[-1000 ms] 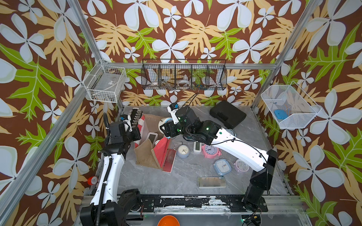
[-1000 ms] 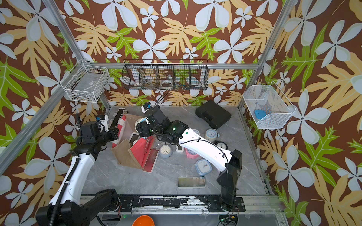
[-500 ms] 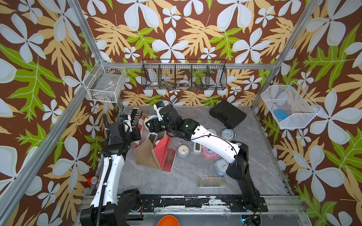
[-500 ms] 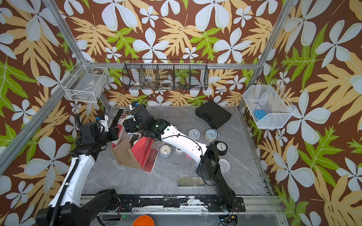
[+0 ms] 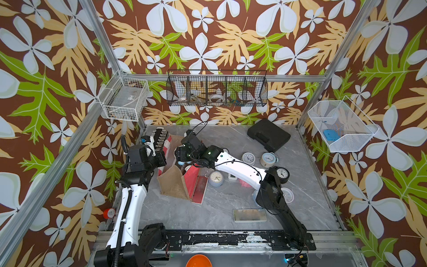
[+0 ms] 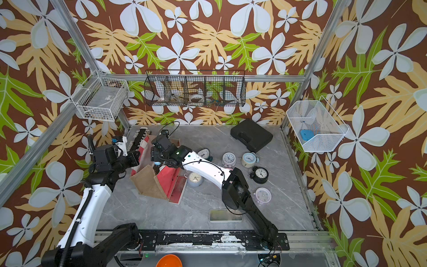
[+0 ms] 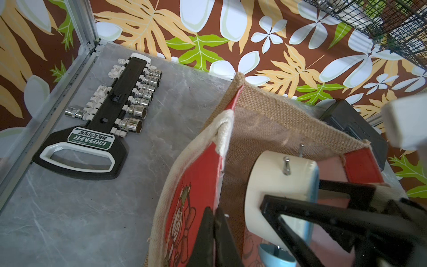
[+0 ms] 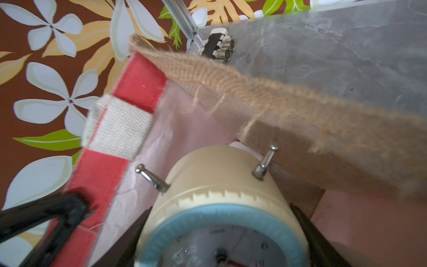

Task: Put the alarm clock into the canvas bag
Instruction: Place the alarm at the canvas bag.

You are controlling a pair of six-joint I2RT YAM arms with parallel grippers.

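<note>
While alarm clock (image 8: 215, 191) hangs inside canvas bag (image 5: 172, 182), right tool (image 8: 224, 240) gripping it

Left arm (image 5: 129, 208): white forearm rises steeply from the base rail, wrist bent forward and level. Left gripper (image 7: 215, 222): jaws pressed together on the red wall of the bag (image 7: 265, 115), one finger on each side of the rim.

Right arm (image 5: 240, 172): black upper link leans up from the base, elbow raised, white forearm stretched across toward the left gripper. Wrist pitched downward. Right gripper (image 8: 219, 215): jaws spread wide, clamped on the round sides of the clock (image 8: 219, 182), dial facing back toward the wrist. Fingers reach in between the bag's walls. The two grippers sit close, with the red wall between them.
</note>
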